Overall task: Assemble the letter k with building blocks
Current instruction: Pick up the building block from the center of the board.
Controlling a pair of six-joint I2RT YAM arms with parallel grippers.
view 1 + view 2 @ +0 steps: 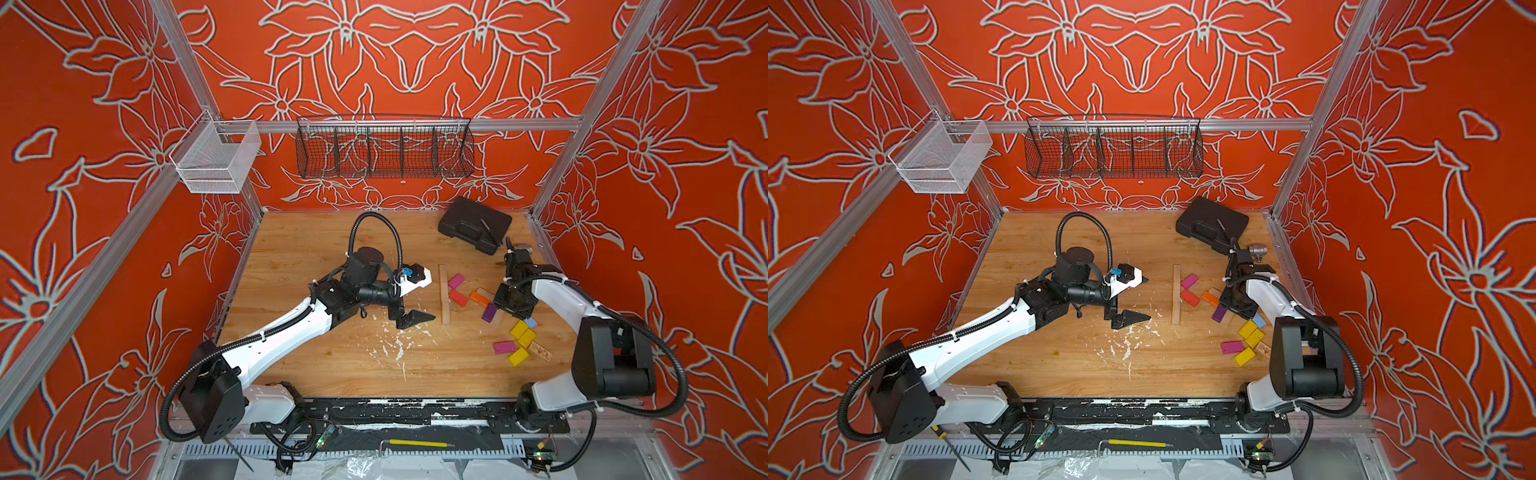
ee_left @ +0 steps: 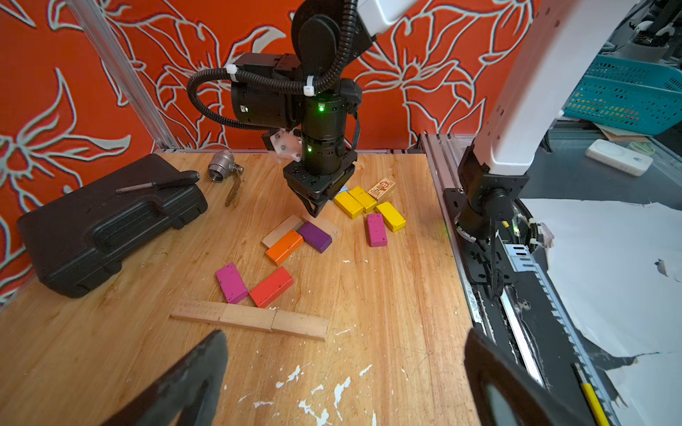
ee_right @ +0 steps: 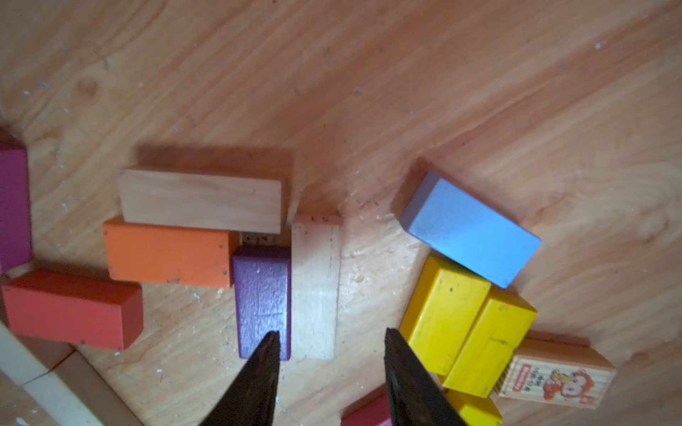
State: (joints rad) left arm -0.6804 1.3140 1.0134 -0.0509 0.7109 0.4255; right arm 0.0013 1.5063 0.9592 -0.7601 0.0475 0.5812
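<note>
A mesh bin [image 1: 216, 160] is hanging on the left rail, and a divided wire basket [image 1: 384, 151] is hanging on the back rail. The left gripper [image 1: 415, 321] is hovering over the table [image 1: 299, 249], its fingers [image 2: 192, 383] spreading wide around nothing. Just right of it, three plain blocks [image 1: 444, 296] are lying end to end in a straight line. A magenta block [image 1: 456, 281] and a red block [image 1: 458, 297] are slanting off its right side in a V, their near ends touching the line. Farther right, an orange block [image 1: 478, 298], a purple block [image 1: 489, 312] and two more plain ones are lying flat, packed together. The right gripper [image 3: 332, 333] is pointing down over them with its fingers [image 3: 409, 376] apart, clamping nothing. One tip is sitting over the purple block's edge. Behind, a shut black case [image 1: 473, 224] is carrying a dark tool [image 1: 488, 228] on its lid. At far right, a blue block [image 1: 530, 322], yellow blocks [image 1: 519, 329], a second magenta [image 1: 504, 347] and a printed block [image 1: 542, 353] are lying clustered.
</note>
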